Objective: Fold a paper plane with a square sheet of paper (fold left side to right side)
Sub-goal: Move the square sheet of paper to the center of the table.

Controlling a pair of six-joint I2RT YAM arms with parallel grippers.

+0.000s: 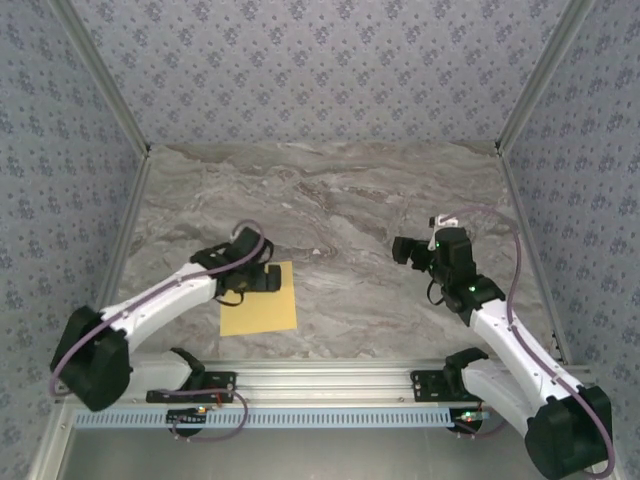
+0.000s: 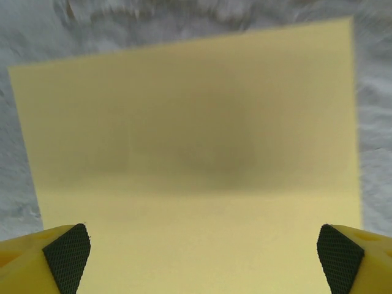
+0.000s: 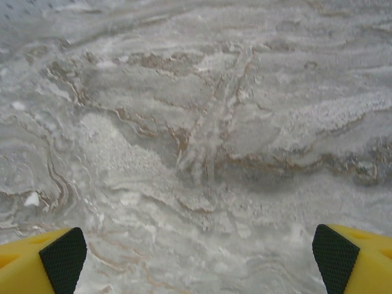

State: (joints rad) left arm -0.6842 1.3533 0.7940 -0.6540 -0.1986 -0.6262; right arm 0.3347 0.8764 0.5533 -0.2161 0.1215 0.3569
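Top external: the square sheet of paper (image 1: 258, 312) lies flat on the marble table (image 1: 380, 190), front left. Risk: the thin sheet could slide or crumple if a finger pushes it instead of catching an edge. Left gripper (image 1: 258, 280) hangs over its far part, jaws wide apart, empty; contact unclear. Right gripper (image 1: 408, 250), also wide apart and empty, is well away over bare table.

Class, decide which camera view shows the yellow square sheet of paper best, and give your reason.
The left wrist view: the square sheet of paper lies close and large, its surface and three edges plain. The top external view shows it small, its far edge under the open left gripper. The right wrist camera faces the marble table.
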